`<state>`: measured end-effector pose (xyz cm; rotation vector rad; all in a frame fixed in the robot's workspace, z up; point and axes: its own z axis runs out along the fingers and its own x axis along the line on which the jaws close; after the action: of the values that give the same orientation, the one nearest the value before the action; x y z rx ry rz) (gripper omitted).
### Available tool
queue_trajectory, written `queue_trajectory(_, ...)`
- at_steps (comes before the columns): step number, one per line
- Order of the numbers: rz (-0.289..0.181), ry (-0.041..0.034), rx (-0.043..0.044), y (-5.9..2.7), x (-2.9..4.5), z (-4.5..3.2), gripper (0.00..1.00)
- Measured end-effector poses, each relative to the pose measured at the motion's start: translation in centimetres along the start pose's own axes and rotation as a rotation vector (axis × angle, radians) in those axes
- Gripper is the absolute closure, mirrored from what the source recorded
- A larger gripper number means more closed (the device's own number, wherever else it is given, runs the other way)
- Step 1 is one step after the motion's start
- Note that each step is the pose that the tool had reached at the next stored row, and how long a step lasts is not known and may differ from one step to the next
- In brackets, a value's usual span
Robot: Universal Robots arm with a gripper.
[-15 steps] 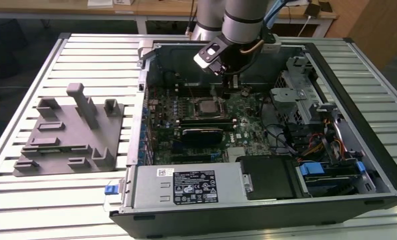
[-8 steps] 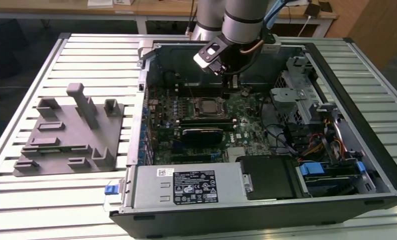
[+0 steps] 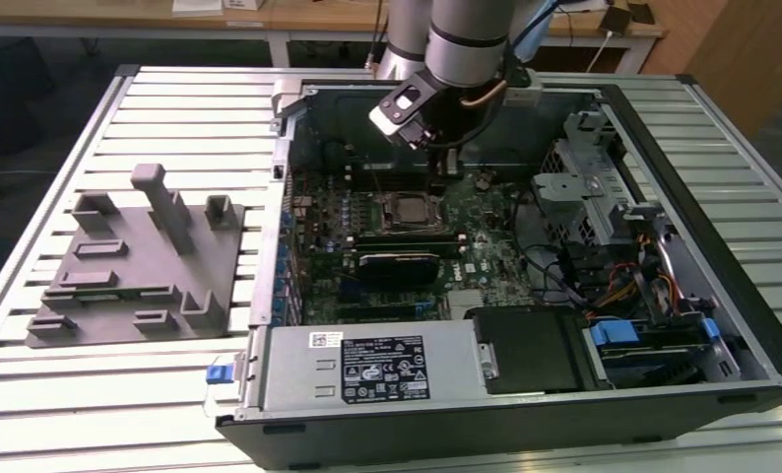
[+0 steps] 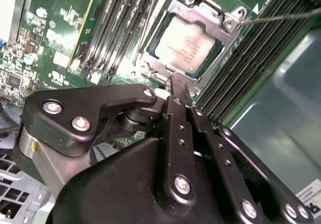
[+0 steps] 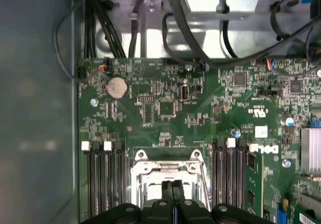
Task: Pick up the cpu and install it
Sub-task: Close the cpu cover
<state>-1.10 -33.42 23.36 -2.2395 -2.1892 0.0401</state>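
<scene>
Cpu (image 4: 185, 45) seated inside socket frame (image 4: 229, 19), gripper (image 4: 178, 86) clenched on nothing, near frame's edge

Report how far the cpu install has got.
Done: the cpu lies flat inside the socket frame on the motherboard. In hand: nothing; the gripper is shut and empty, close by the socket in the second wrist view. Left: whether the frame is latched over the chip cannot be told.
</scene>
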Motion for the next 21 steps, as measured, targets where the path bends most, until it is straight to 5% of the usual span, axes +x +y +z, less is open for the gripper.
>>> queue_trajectory(12,0.000,0.0002,-0.0009,-0.70,-0.26,1.00,0.89)
queue_trajectory(17,0.000,0.0006,-0.0163,-1.17,-0.26,1.41,0.89)
queue_trajectory(21,0.000,0.0006,-0.0185,-2.01,-0.28,1.58,0.89)
